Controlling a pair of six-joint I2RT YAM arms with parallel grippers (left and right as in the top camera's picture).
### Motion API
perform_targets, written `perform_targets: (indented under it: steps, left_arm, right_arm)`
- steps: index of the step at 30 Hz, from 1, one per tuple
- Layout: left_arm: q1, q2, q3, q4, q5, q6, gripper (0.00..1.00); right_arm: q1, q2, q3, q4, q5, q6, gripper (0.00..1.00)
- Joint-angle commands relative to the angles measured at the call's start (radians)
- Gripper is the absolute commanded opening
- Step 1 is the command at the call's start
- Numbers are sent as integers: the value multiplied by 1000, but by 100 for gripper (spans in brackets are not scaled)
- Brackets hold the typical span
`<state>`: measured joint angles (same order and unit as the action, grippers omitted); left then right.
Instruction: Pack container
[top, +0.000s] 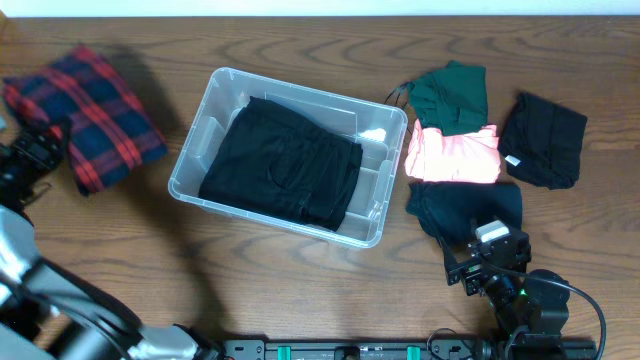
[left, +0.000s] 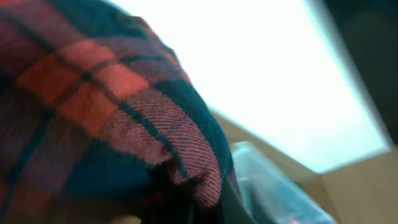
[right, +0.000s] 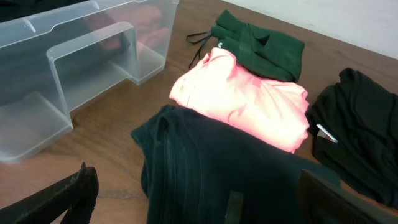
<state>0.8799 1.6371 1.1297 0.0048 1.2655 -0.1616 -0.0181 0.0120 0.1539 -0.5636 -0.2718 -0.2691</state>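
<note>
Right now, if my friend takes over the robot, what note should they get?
Left gripper: shut on the edge of the plaid cloth, left of the container.
Right gripper: open over the dark cloth, holding nothing.
Done: one black garment lies in the container.
Left: plaid cloth, dark cloth, pink cloth, green cloth and black cloth, all outside it, the plaid one held in the air and the rest on the table.

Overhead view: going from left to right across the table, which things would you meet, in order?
red plaid cloth → container → pink garment → black garment
</note>
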Motion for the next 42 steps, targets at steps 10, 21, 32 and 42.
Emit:
perform_targets:
  steps: [10, 21, 32, 42]
  left_arm:
    - [-298, -317, 36, 215, 306, -339, 6]
    - [-834, -322, 35, 215, 306, -284, 6]
    - [-1120, -258, 20, 214, 306, -71, 6]
    - [-1109, -41, -24, 201, 306, 20, 6]
  right_arm:
    - [-14, -6, -2, -1, 3, 11, 99]
    - [-14, -6, -2, -1, 3, 11, 99]
    - [-14, -6, -2, -1, 3, 11, 99]
    - [-14, -6, -2, -1, 3, 11, 99]
